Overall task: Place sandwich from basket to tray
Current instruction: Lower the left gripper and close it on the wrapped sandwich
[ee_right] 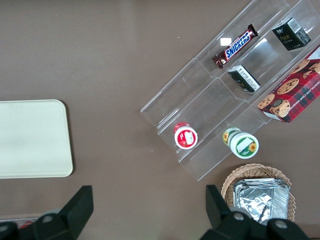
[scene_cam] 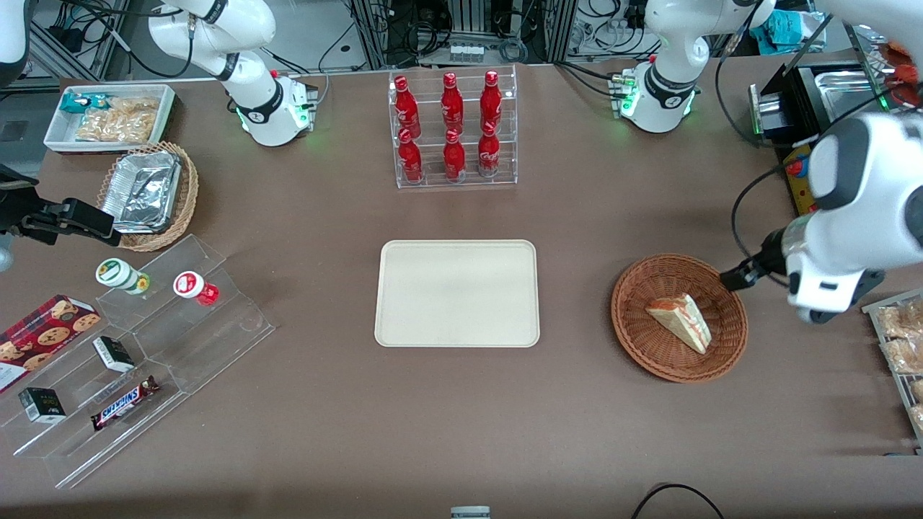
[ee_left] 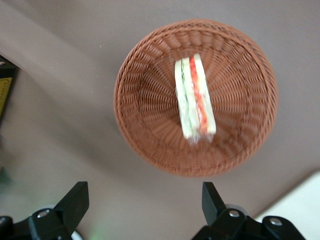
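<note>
Starting at the parked arm's end of the table, a white bin of snacks (scene_cam: 108, 115) sits beside a tan wicker basket holding foil trays (scene_cam: 148, 194), and nearer the front camera a clear stepped display (scene_cam: 144, 360) carries two small cups, little boxes and a Snickers bar (scene_cam: 124, 403), with a cookie box (scene_cam: 43, 335) at its edge. Mid-table, a clear rack of red bottles (scene_cam: 453, 130) stands farther from the camera than the cream tray (scene_cam: 458, 293), whose surface is bare. Toward the working arm's end lies the reddish-brown basket (scene_cam: 649, 346), well apart from the tray with only tablecloth between them. The sandwich (scene_cam: 681, 322) rests inside the basket, its red and green filling showing along the cut edge. Nothing covers it. The gripper (ee_left: 142, 200) hangs above the table just beside the basket's rim, off the sandwich, its fingers (ee_left: 75, 200) spread wide and holding nothing. A wire rack of bagged pastries (scene_cam: 901, 346) sits at the table's edge near the arm.
</note>
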`<state>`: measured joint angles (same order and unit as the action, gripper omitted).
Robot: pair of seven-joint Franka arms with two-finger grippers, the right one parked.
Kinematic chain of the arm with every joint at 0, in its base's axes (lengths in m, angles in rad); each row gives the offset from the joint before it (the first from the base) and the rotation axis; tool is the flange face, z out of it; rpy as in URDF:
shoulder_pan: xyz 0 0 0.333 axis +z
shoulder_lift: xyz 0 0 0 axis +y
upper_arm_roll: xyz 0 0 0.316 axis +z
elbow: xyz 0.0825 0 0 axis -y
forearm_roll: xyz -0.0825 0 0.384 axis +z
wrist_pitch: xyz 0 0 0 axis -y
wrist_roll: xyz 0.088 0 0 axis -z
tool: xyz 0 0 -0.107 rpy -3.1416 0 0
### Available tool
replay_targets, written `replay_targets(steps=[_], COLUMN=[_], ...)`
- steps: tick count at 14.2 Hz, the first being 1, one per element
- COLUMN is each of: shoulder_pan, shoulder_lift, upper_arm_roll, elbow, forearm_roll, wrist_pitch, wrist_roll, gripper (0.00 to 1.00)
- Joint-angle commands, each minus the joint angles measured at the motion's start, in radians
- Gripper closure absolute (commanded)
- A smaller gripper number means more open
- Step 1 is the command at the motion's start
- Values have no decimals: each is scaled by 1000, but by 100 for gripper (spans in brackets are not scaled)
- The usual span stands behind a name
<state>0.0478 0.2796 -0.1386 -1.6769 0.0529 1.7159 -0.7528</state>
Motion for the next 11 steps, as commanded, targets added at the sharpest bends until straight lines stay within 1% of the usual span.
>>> replay_targets(steps=[1, 3, 5, 11], shoulder_pan=[-17, -31, -31, -29], shoulder_lift=[74, 122, 139, 130], upper_arm_roll=[-4, -4, -6, -4], elbow=[19, 20, -1, -202], forearm_roll=[30, 28, 22, 18], wrist_pitch=[68, 135, 192, 431], wrist_roll=[-127, -184, -200, -201], gripper=[0, 0, 0, 0])
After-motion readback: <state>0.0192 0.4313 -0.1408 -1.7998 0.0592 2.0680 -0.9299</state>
